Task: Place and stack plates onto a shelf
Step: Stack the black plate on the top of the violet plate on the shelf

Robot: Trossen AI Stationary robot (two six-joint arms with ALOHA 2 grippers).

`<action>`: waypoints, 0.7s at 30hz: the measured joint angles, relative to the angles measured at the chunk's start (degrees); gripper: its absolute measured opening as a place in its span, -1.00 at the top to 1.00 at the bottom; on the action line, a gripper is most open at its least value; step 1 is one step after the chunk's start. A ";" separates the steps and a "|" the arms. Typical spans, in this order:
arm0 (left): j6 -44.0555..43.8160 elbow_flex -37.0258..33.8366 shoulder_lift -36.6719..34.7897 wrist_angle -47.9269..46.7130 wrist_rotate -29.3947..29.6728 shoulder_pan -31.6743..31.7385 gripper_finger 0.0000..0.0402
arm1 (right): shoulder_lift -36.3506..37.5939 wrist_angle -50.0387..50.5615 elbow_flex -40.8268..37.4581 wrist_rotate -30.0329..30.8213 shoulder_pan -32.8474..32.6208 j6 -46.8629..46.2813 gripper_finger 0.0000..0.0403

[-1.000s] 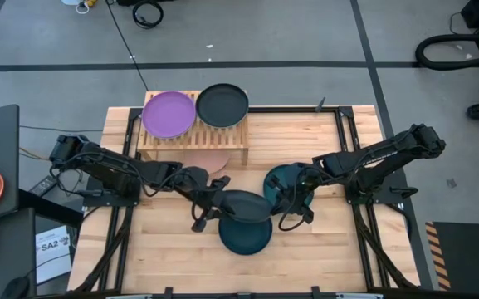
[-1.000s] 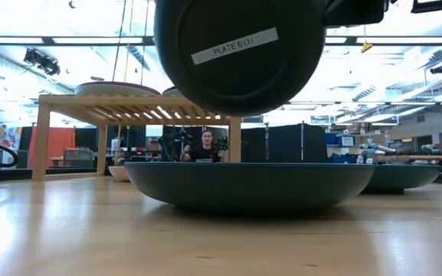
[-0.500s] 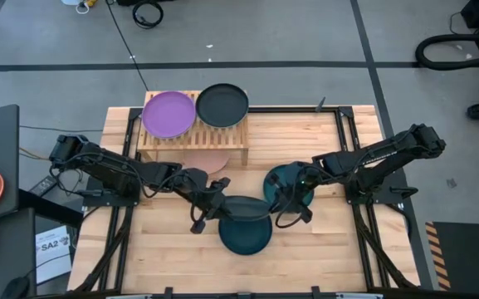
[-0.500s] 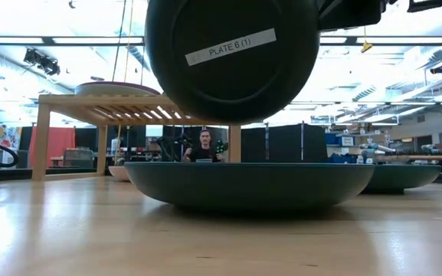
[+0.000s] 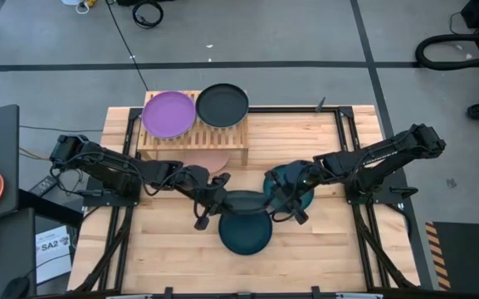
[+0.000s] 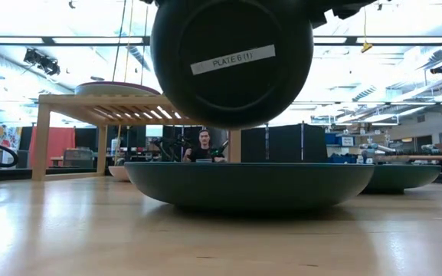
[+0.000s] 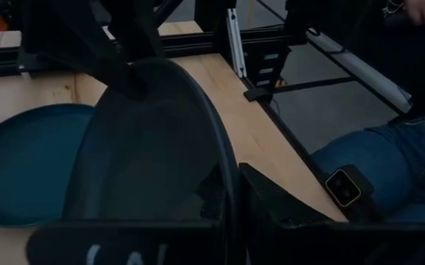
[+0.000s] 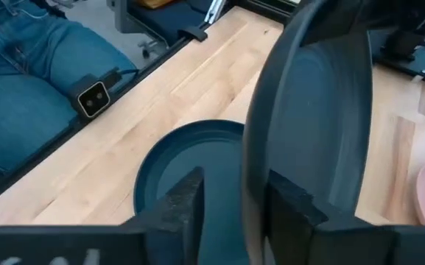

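Holding: dark plate (image 5: 246, 202) up on edge above teal plate (image 5: 245, 233) on table (image 5: 322, 249), label "PLATE 6 (1)" on its underside
left jaws (image 5: 221, 202): clamped on dark plate's rim
right jaws (image 5: 274, 203): parted either side of opposite rim, grip unclear
shelf (image 5: 193, 137): purple plate (image 5: 168, 113), black plate (image 5: 222, 105) on top; pink plate (image 5: 206, 159) under it
second teal plate (image 5: 289, 181): under right arm

Grey concrete floor (image 5: 305, 33) crossed by dark lines; bright ceiling strip lights (image 6: 404, 40); dark partitions (image 6: 297, 143) behind a seated person (image 6: 202, 147).
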State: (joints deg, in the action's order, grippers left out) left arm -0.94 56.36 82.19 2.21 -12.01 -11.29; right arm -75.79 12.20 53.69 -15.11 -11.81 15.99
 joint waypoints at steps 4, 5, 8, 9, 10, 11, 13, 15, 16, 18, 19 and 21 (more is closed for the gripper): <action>-0.06 0.00 0.00 -0.01 -0.30 -0.02 0.86 | 0.00 -0.65 0.00 0.43 0.01 0.02 0.17; -0.06 0.00 0.00 -0.03 -0.37 -0.02 0.86 | 0.00 -0.70 -0.02 0.66 0.00 0.02 0.14; -0.05 0.00 0.00 -0.01 -0.62 -0.08 0.86 | 0.00 -0.84 -0.02 1.97 0.00 0.03 0.07; -0.04 0.00 0.00 -0.01 -0.75 -0.10 0.86 | 0.00 -0.79 -0.02 2.43 0.00 0.06 0.05; -0.03 0.00 0.00 -0.01 -0.79 -0.10 0.86 | 0.00 -0.78 -0.02 3.01 0.03 0.04 0.04; -0.03 0.00 0.00 0.00 -0.82 -0.10 0.86 | 0.04 -0.78 -0.02 3.67 0.04 0.02 0.03; -0.03 0.00 0.00 -0.01 -0.84 -0.10 0.85 | 0.42 -0.59 -0.06 4.28 0.04 0.04 0.03; -0.01 0.00 0.00 0.01 -0.94 -0.10 0.85 | 1.30 -0.47 -0.07 5.31 0.00 0.17 0.03; -0.01 0.00 0.00 -0.01 -0.96 -0.10 0.85 | 2.00 0.01 -0.07 5.89 0.00 0.21 0.04; 0.01 0.00 0.00 0.01 -0.98 -0.10 0.85 | 3.76 1.36 -0.07 7.39 0.02 0.30 0.04; 0.01 0.00 0.00 0.01 -1.02 -0.10 0.85 | 4.80 2.37 -0.07 8.42 0.04 0.60 0.04; 0.00 0.00 0.00 0.01 -1.08 -0.10 0.85 | 7.26 5.08 -0.09 10.56 0.02 0.97 0.03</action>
State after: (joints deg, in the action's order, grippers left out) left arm -0.94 56.36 82.19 2.22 -13.09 -11.40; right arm -68.53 17.28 53.60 -4.55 -11.79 16.96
